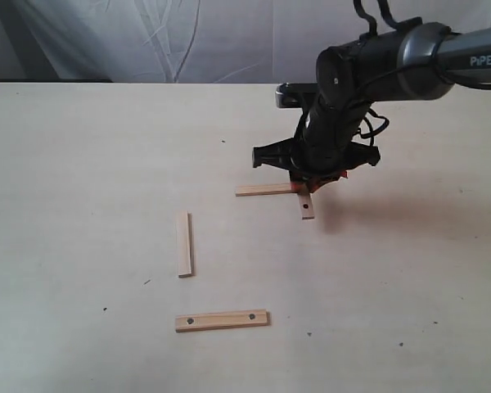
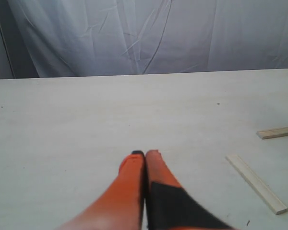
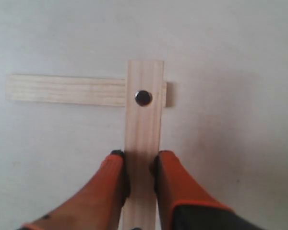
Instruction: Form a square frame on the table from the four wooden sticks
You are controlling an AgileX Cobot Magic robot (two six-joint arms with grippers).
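Observation:
My right gripper [image 3: 140, 165] [image 1: 311, 178] is shut on a holed stick [image 3: 144, 134] [image 1: 306, 206], whose far end lies across the end of a plain stick [image 3: 65, 89] [image 1: 262, 190] at a right angle. Another plain stick [image 1: 184, 244] [image 2: 257, 183] lies alone left of centre on the table [image 1: 82, 164]. A second holed stick [image 1: 222, 319] lies near the front, apart from the others. The end of the crossed plain stick [image 2: 277, 132] shows in the left wrist view. My left gripper [image 2: 144, 154] is shut with nothing in it, over bare table, out of the exterior view.
A grey cloth backdrop [image 1: 188, 37] hangs behind the table's far edge. The right arm [image 1: 393, 57] reaches in from the upper right. Tiny dark specks dot the tabletop.

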